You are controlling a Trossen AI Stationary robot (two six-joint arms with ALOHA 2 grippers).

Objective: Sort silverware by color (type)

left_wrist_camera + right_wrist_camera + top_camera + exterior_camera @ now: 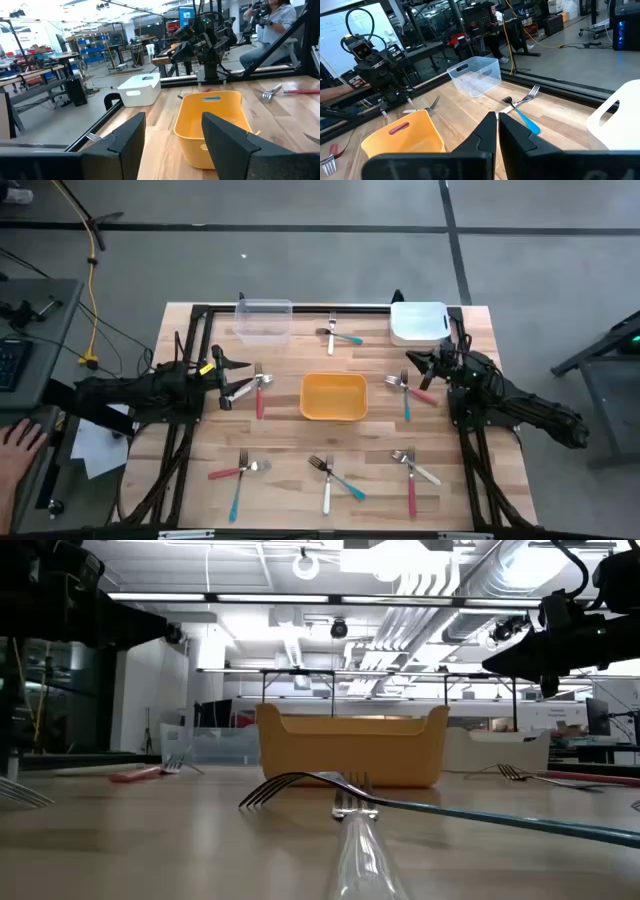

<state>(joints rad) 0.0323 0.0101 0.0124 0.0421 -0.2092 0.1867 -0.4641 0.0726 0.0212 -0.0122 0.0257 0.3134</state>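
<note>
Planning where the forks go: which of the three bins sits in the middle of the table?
The yellow bin, standing alone at the table's centre with forks around it. The clear bin and the white bin both sit along the far edge.

1. Robotics lab or workshop, big open industrial hall.
2. Bare ceiling with ducts (430,585) and strip lights.
3. Grey concrete floor (330,270) with dark lines, yellow cable (92,270) trailing across it.
4. Workbenches (35,75) and blue storage shelves (102,52) behind, monitor (186,15) lit.
5. Wooden table (290,450) on a black metal frame; person seated at a desk (272,22) in the background.
</note>
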